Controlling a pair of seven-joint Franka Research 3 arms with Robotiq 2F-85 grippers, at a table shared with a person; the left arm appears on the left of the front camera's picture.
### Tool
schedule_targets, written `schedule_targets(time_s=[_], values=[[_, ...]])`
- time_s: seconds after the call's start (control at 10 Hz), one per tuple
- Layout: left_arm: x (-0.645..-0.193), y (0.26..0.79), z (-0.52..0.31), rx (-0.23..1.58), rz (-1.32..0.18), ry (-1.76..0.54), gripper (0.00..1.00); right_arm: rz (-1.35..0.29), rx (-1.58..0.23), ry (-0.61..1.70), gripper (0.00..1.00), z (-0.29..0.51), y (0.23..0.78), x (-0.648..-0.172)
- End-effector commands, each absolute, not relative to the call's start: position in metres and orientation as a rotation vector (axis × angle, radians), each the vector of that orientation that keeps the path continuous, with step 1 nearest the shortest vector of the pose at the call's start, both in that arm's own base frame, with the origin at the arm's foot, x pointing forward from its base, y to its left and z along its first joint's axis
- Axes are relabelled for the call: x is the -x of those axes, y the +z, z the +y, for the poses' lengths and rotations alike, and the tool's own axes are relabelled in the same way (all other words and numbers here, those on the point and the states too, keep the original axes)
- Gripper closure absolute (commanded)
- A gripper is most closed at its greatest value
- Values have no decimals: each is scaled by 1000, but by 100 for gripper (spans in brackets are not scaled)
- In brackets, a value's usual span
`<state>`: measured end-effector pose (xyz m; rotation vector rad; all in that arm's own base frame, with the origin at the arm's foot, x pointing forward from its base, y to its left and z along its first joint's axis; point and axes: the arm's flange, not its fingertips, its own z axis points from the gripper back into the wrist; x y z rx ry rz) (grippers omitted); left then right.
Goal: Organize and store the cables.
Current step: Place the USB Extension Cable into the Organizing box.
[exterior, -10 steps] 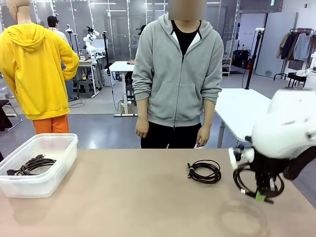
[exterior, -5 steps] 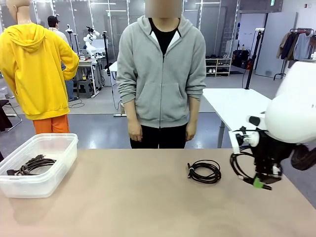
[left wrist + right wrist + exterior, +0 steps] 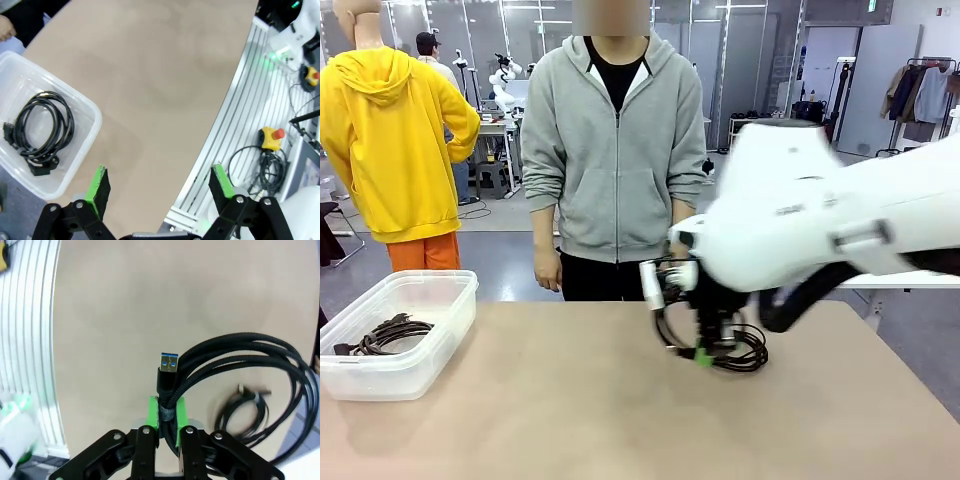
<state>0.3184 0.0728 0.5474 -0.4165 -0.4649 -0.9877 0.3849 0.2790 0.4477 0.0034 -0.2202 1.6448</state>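
A: While the front view has a blurred white arm across the right half of the frame, what can be made out beneath it?

B: The right gripper (image 3: 704, 352) hangs just right of centre, low over the tan table (image 3: 570, 420). Loops of a black held cable (image 3: 665, 325) dangle from it. A second cable (image 3: 748, 352), also coiled, lies on the table just right of the gripper. A person (image 3: 615, 150) in a grey hoodie stands at the far edge, upper centre.

A: Does the right wrist view add anything?

B: Yes, it shows the grip itself. At bottom centre the green pads (image 3: 152, 412) are clamped tight on the held cable (image 3: 240, 360), just below its USB plug (image 3: 169, 362). The plug has a blue insert and points up the frame. The coil sweeps out to the right. The second cable (image 3: 245, 410) appears blurred at lower right, on the table beneath.

A: And the left of the scene?

B: In the front view a clear plastic bin (image 3: 440, 290) sits at lower left, with one more coiled cable, the binned cable (image 3: 385, 335), inside it. The left wrist view looks down into that bin (image 3: 75, 165) at its left edge and shows the binned cable (image 3: 42, 127) whole, plug included. At the bottom of that frame the left gripper (image 3: 161, 185) has its jaws spread wide and empty, above the table's near edge.
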Motion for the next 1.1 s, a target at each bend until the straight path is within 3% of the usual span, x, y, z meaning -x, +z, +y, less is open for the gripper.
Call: schedule_targets(time_s=[0.0, 0.7, 0.8, 1.0], values=[[-322, 549, 71, 416, -483, -967, 0, -217, 20, 1582, 100, 334, 421, -398], [-322, 549, 71, 416, -483, -967, 0, -164, -53, 1630, 100, 398, 334, -392], [-322, 549, 71, 416, -483, -967, 0, -162, -40, 1640, 72, 398, 335, -391], [-322, 549, 71, 416, -483, -967, 0, -154, -36, 1628, 43, 395, 340, -391]])
